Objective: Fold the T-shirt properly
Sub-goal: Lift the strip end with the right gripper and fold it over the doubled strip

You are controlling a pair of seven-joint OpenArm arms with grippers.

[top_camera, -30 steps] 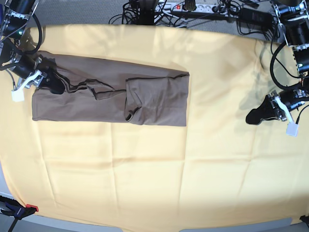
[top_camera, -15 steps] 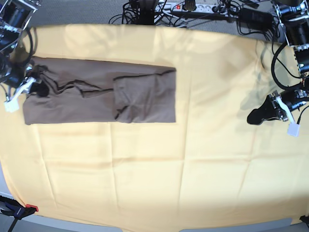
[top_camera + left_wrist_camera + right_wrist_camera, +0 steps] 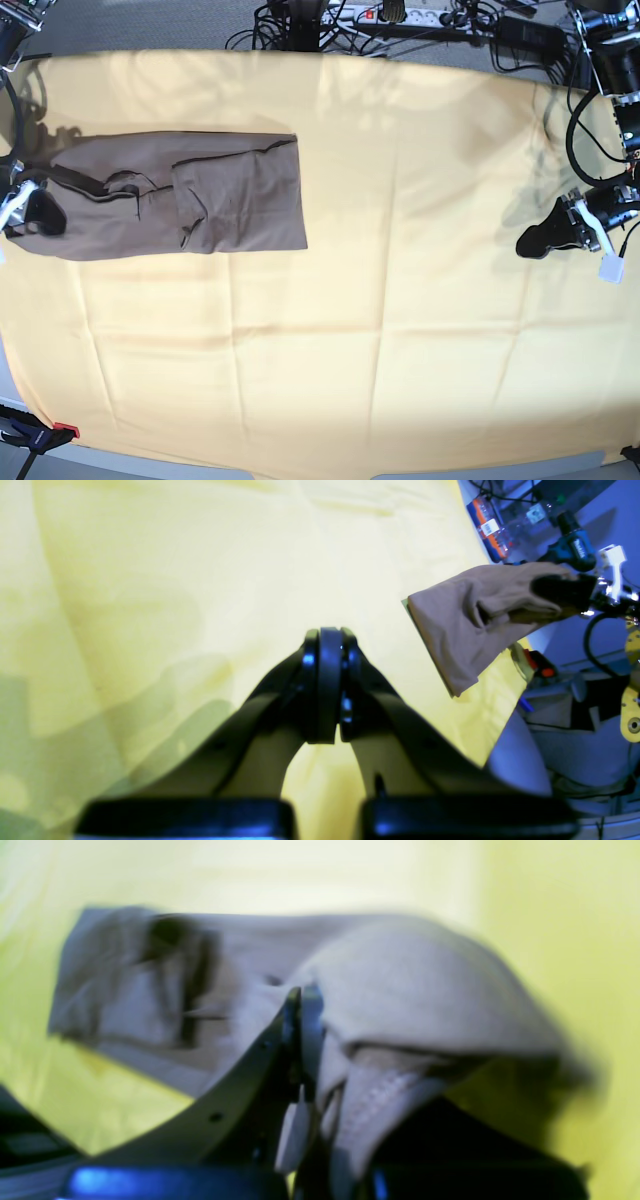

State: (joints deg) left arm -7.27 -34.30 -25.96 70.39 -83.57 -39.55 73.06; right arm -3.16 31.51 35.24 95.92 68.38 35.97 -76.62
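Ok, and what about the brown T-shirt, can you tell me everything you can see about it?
The T-shirt is plain taupe cloth, soft and wrinkled, with no print. It is folded into a long narrow band, with dark hem lines crossing its top layer. It lies on the pale-yellow cloth near the table's far left side in the base view. The right gripper is shut on its left end, and that end looks bunched and lifted. The left gripper is shut, far away, not touching it.

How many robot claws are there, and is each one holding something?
2. The right claw, at the table's left edge in the overhead view, is shut on the T-shirt. The left claw is shut and empty over the yellow cloth on the opposite side.
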